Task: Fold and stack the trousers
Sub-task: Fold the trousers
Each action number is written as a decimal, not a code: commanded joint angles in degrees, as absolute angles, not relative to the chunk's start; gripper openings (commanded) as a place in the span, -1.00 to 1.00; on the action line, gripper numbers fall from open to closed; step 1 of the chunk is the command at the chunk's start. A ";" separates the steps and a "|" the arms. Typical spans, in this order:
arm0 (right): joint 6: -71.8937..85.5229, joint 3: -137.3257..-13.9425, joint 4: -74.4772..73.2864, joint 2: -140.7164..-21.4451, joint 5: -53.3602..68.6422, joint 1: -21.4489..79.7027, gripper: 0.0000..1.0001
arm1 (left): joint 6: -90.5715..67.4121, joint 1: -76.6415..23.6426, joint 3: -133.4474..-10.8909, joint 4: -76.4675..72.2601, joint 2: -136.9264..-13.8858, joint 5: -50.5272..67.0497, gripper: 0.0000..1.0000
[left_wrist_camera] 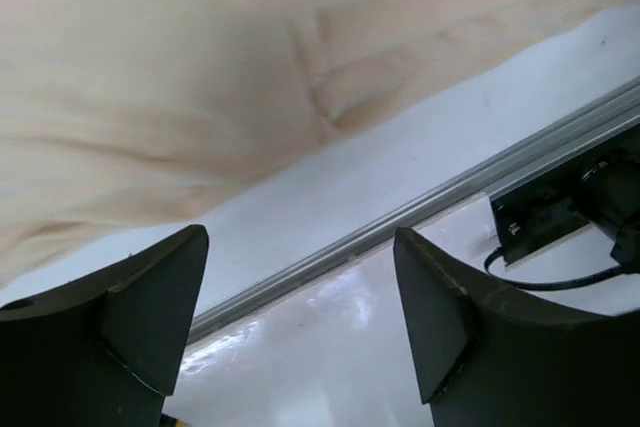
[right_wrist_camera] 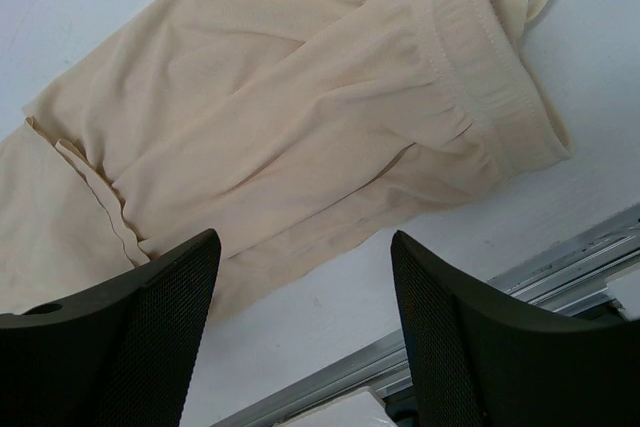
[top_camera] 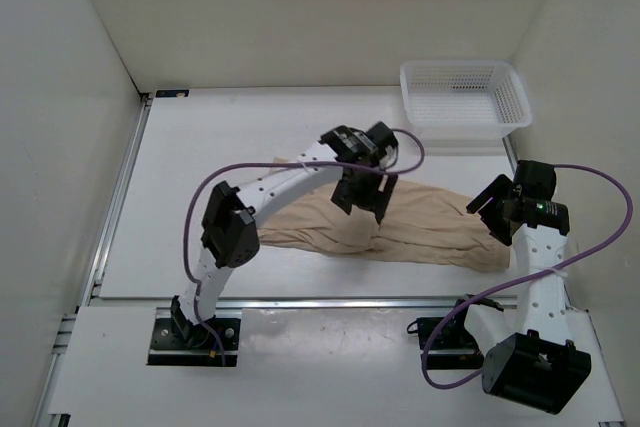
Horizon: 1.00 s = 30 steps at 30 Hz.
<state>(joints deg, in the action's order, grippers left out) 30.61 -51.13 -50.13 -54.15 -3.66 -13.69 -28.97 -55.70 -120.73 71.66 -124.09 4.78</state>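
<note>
The beige trousers [top_camera: 420,227] lie flat across the middle of the table, running left to right, with the waistband at the right end. My left gripper [top_camera: 362,197] is open and empty, hovering over the middle of the trousers; its wrist view shows the fabric [left_wrist_camera: 160,77] above the open fingers [left_wrist_camera: 150,317]. My right gripper [top_camera: 492,212] is open and empty by the waistband end. In the right wrist view the elastic waistband [right_wrist_camera: 490,77] and folded legs [right_wrist_camera: 250,127] lie beyond the open fingers [right_wrist_camera: 160,327].
A white mesh basket [top_camera: 465,97] stands at the back right of the table. A metal rail [top_camera: 330,299] runs along the table's near edge. White walls close in the left, back and right sides.
</note>
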 commanded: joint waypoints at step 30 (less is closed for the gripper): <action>29.36 -51.68 -49.75 -53.53 -2.37 -12.74 0.47 | -20.82 -14.77 -84.02 51.50 -119.00 15.91 0.29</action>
<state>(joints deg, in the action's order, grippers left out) 30.59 -51.13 -50.46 -53.41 -3.25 -13.04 -21.32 -14.33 -83.88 55.31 -117.56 13.65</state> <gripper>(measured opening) 0.739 0.684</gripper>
